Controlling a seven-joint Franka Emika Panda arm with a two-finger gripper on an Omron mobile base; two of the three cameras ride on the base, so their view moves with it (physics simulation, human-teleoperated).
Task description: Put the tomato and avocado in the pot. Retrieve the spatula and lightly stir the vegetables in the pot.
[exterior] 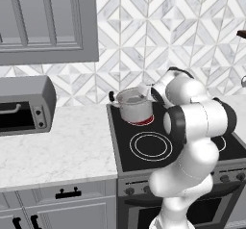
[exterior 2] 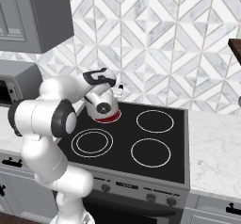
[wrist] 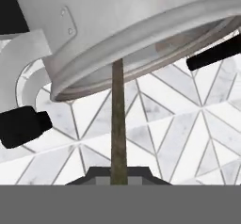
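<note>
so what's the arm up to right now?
The arm is reaching over the stove to the pot, which sits on the rear left burner, glowing red. In the hand view the end effector holds a thin dark handle, apparently the spatula, running up to the pot's rim. It looks like the stirring stage. The pot's contents can't be made out.

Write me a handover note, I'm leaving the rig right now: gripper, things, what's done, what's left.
Pot: upright on the rear left burner, which glows red.
Gripper: shut on the spatula; its handle runs from between the fingertips to the pot's rim, blade hidden.
Vegetables: cannot tell whether they are inside.
Done: spatula retrieved and brought to the pot.
Left: confirm both vegetables are in, then stir lightly.
</note>
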